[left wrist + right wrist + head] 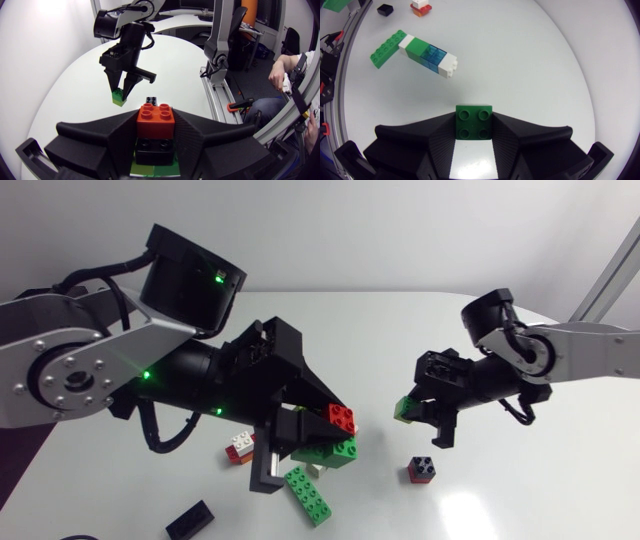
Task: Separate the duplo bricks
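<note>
My left gripper (322, 435) is shut on a stack of duplo bricks: a red brick (155, 116) on top, a black one (154, 150) under it and green at the base. It hangs above the table's middle. To its right my right gripper (426, 418) is shut on two joined two-by-two bricks (474, 121), green on lime green, held a little above the table and apart from the stack. The left wrist view shows that gripper (123, 85) ahead of mine with the two green bricks (118, 97) at its tips.
On the table lie a long green brick (308, 494), a white-and-red brick (241, 446), a black brick (190, 522) near the front edge and a small black-and-red brick (421, 470). A row of white, green and blue bricks (427, 55) lies beside the long green one (387, 48).
</note>
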You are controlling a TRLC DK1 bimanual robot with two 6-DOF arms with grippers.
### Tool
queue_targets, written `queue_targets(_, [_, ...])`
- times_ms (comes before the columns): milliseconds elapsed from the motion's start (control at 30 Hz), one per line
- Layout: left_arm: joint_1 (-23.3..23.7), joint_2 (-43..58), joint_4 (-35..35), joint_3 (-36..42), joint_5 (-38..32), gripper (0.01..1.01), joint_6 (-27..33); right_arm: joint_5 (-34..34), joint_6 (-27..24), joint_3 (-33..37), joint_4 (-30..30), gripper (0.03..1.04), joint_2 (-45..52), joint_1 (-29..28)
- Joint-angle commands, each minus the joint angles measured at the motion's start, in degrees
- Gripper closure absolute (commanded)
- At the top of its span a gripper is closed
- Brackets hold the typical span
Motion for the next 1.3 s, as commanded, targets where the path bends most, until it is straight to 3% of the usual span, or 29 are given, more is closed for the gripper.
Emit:
queue_targets(0, [-0.4,-0.9,2.0,-1.7,-0.5,0.828,-0.8,2.1,-0.8,3.4,0.7,1.01,5.7,1.4])
queue_targets(433, [0.6,-0.6,7.2,-3.4,-1.7,0.826,-3.9,5.6,0.0,12.2,0.0,1.0,20.1,4.4])
queue_targets(533, [0.7,-0.6,8.2,-3.9,-1.7,0.826,-4.5,5.6,0.1,12.6,-0.3,0.88,20.9,4.4])
queue_targets(600, [0.8,-0.5,8.7,-4.0,-1.7,0.826,-4.6,5.6,0.3,12.6,-1.0,0.72,21.4,4.5])
queue_targets(767, [1.5,-0.2,10.3,-4.0,-1.7,0.825,-6.2,5.2,2.1,12.0,-0.6,0.51,20.2,4.0])
queue_targets(933, [2.3,0.3,11.0,-3.8,-1.7,0.823,-7.6,4.1,7.0,9.8,-0.5,0.34,13.0,2.8])
queue_targets(1033, [2.6,0.4,12.1,-3.8,-1.7,0.823,-8.6,3.8,8.7,7.2,-0.4,0.15,7.0,2.3])
queue_targets(1267, [3.3,1.5,15.0,-3.1,-1.6,0.823,-13.4,-5.0,13.7,1.5,-0.5,0.1,-8.0,-1.4])
